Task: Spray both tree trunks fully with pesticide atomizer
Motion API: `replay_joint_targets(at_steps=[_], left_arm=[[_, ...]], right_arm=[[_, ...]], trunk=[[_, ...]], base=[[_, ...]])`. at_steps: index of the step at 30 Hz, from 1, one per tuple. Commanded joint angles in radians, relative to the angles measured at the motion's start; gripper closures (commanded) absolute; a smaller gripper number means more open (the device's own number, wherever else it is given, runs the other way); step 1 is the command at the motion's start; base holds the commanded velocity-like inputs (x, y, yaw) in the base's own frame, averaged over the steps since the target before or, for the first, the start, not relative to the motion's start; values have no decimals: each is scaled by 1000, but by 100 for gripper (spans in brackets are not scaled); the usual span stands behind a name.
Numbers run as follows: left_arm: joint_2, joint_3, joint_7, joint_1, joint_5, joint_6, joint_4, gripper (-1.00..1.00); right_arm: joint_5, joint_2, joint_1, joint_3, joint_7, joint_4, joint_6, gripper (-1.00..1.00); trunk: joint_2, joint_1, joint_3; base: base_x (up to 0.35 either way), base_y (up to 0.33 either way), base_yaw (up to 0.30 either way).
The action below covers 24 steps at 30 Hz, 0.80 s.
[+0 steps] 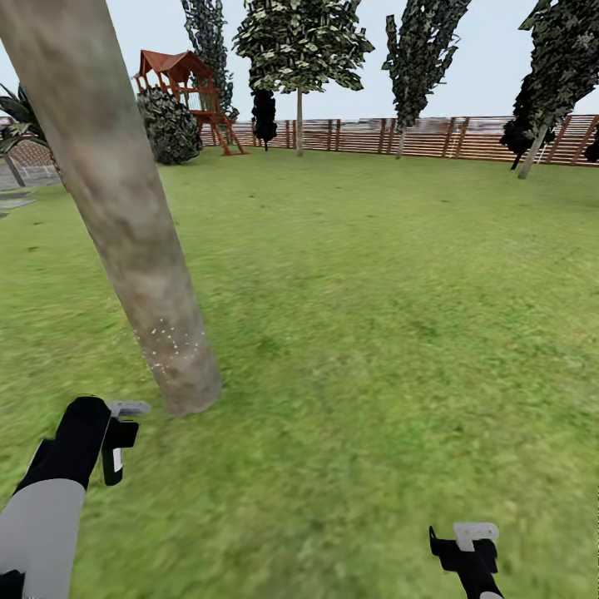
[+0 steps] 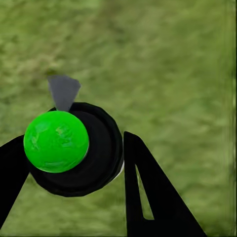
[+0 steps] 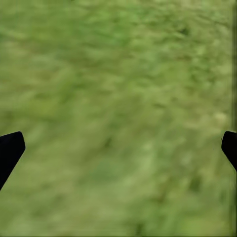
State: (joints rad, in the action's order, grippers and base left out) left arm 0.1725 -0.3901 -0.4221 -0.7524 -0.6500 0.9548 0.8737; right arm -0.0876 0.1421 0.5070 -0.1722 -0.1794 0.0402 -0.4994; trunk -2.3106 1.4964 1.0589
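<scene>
Two left fingers (image 2: 148, 197) clamp the atomizer (image 2: 74, 150); right fingers (image 3: 11, 148) spread wide, empty

A tree trunk (image 1: 125, 216) is planted in the grass (image 1: 374, 316) at the near left, with pesticide specks (image 1: 173, 343) scattered on its lower part. The left gripper (image 1: 116, 445) is found just near of the trunk's base, and the atomizer (image 2: 74, 150) is held between its fingers. The right gripper (image 1: 467, 553) is placed at the near right, well apart. A fence (image 1: 433, 137) is set along the far side, with trees (image 1: 299, 50) before it and a play tower (image 1: 187, 91) at the far left.
</scene>
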Motion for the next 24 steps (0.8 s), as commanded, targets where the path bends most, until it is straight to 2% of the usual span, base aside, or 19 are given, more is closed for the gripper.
replay_joint_targets(at_steps=[1,2,3,4,7,9,14,18,24], left_arm=[[-1,-3,-8,-1,-13,-46,-34,100],[-2,-4,-2,-1,-12,-105,-82,100],[-2,-7,1,-2,-12,-133,-109,100],[-2,-15,3,-2,-12,-144,-120,100],[-3,-83,5,-2,-11,-163,-126,100],[0,-113,5,-2,-11,-167,-124,100],[-3,-127,5,-2,-11,-168,-124,100],[-8,-125,38,-2,-8,-169,-126,100],[-10,-124,43,-1,-8,-169,-132,100]], right_arm=[[-9,0,0,-9,-2,0,-2,-100],[-9,0,0,-9,-2,0,-2,-100],[-9,0,0,-9,-2,1,-3,-100],[-9,-1,1,-9,-2,1,-3,-100],[-9,-1,1,-9,-2,1,-2,-100],[-9,-1,1,-9,-2,1,-2,-100],[-9,-4,1,-9,-2,1,-2,-100],[-9,-4,1,-9,-2,1,-2,-100],[-9,-4,1,-9,-2,1,-2,-100]], trunk=[[0,0,1],[0,0,1],[0,0,1],[0,0,1],[0,0,1],[0,0,1],[0,0,1],[0,0,1],[0,0,1]], base=[[178,-240,0],[180,-241,0],[186,-238,0],[193,-234,0],[208,-222,0],[224,-208,0],[233,-198,74],[273,-168,256],[224,-202,195]])
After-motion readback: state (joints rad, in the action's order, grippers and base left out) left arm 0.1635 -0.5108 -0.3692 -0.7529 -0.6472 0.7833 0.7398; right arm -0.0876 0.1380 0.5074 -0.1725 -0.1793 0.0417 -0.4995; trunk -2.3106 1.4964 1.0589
